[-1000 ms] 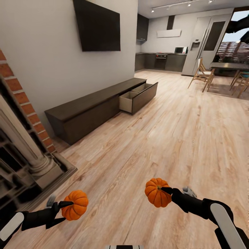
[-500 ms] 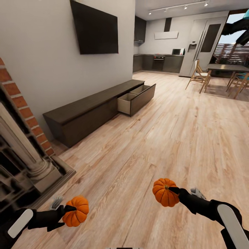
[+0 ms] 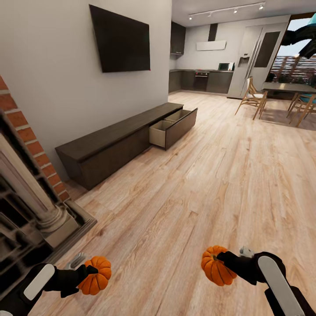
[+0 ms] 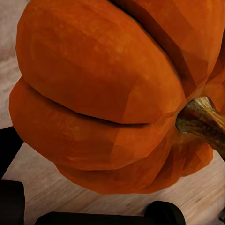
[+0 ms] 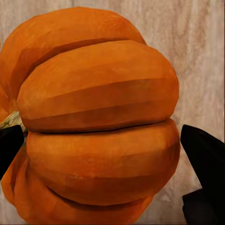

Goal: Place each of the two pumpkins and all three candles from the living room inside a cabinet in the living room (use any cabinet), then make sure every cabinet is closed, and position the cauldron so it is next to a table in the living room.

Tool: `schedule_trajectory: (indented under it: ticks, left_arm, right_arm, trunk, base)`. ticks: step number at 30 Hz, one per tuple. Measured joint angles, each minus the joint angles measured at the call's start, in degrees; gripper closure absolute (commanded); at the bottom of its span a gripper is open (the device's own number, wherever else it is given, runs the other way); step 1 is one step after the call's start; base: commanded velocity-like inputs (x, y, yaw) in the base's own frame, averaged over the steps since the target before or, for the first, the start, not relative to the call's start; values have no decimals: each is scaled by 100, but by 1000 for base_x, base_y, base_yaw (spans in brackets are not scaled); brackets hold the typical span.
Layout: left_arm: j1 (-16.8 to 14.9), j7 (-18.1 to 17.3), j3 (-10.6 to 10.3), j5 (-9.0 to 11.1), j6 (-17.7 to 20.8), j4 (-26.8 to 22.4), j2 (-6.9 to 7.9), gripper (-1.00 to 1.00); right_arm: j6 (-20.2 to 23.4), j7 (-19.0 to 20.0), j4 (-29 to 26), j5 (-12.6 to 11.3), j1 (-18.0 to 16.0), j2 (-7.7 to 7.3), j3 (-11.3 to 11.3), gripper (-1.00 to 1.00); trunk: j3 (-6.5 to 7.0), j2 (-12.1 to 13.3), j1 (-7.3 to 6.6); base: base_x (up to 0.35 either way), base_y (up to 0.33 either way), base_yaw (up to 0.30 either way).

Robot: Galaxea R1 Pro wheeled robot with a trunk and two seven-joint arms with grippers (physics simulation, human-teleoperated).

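Cabinet ahead-left (drawer out) — television above.

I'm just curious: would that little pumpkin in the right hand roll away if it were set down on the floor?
Probably a little. The right pumpkin is rounded, so it may rock or roll on the smooth wooden floor. Its ribbed lobes look squat, so it would likely settle soon. It appears rigid between the dark fingers.

Head camera: high, angled forward and down across wood floor toward the far kitchen. Left wrist camera: pressed close against the left pumpkin. Right wrist camera: equally close on the right pumpkin. All three share those pumpkins and the floorboards.
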Motion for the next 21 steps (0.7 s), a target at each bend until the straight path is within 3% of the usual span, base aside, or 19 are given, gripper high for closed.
schedule_trajectory:
  ticks: [2,5,7,21]
  left_arm:
    - [0,26,0,7,-14,0,-16,100]
    - [-1,45,-1,2,-24,0,-37,100]
    - [-1,49,0,0,-30,0,-43,100]
    - [-1,54,0,-6,-33,0,-59,100]
  right_arm:
    - [10,-288,-16,-6,-12,62,143,100]
    - [50,-577,-29,-52,-25,455,295,100]
    - [73,-614,-31,-10,-28,558,313,100]
    - [89,-562,-16,-5,-28,631,334,100]
  trunk:
    - [36,80,-44]
    - [89,201,-110]
    - [126,281,-154]
    - [377,842,-461]
  base:
    - [0,0,0]
    - [0,0,0]
    - [0,0,0]
    - [0,0,0]
